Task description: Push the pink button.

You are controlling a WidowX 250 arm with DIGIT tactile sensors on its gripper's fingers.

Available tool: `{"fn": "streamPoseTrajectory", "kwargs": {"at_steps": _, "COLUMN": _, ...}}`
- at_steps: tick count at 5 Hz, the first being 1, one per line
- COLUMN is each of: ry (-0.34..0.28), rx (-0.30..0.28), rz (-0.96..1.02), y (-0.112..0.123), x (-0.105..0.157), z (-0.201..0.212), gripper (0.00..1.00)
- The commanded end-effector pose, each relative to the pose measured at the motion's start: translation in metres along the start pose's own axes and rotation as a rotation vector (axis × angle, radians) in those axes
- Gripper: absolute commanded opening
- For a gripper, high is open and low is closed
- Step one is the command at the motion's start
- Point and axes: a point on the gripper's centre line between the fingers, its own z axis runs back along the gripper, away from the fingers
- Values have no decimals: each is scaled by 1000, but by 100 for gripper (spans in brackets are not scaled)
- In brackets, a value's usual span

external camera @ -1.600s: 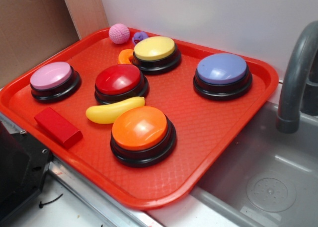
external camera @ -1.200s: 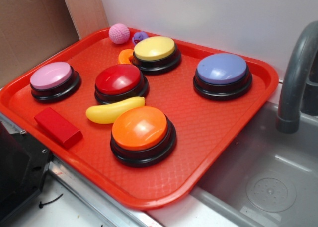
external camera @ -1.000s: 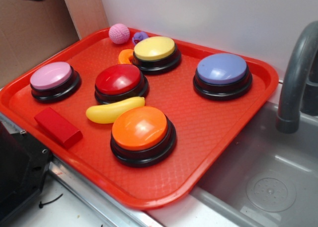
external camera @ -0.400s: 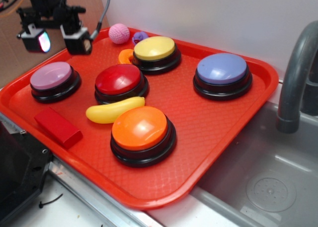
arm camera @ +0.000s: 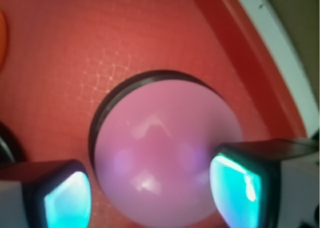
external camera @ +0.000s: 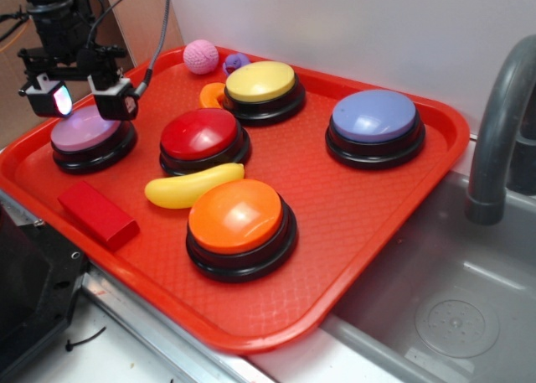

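Now the gripper [external camera: 80, 103] hangs right over the pink button [external camera: 84, 131], which sits at the tray's [external camera: 352, 199] nine o'clock side; its jaws are spread wide — one glowing pad [arm camera: 67, 198] on each side of the dome — holding nothing; contact cannot be told; the red button [external camera: 201, 136] lies at the pink one's three o'clock.

No text, labels, brands or nos. were readable anywhere I looked, in either view: not on buttons, tray, or my own claw's pads.
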Motion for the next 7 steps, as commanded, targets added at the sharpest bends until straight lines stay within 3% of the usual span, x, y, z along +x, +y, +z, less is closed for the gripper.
{"fn": "streamPoseTrajectory", "kwargs": {"at_steps": 1, "ry": -10, "rx": 34, "rz": -11, "y": 6, "x": 11, "z": -8, "gripper": 100}}
{"fn": "streamPoseTrajectory", "kwargs": {"at_steps": 3, "ry": 6, "rx": 42, "rz": -8, "y": 5, "x": 9, "z": -12, "gripper": 100}}
{"fn": "streamPoseTrajectory", "kwargs": {"at_steps": 7, "ry": -73, "rx": 25, "rz": -57, "y": 3, "x": 16, "z": 28, "gripper": 100}}
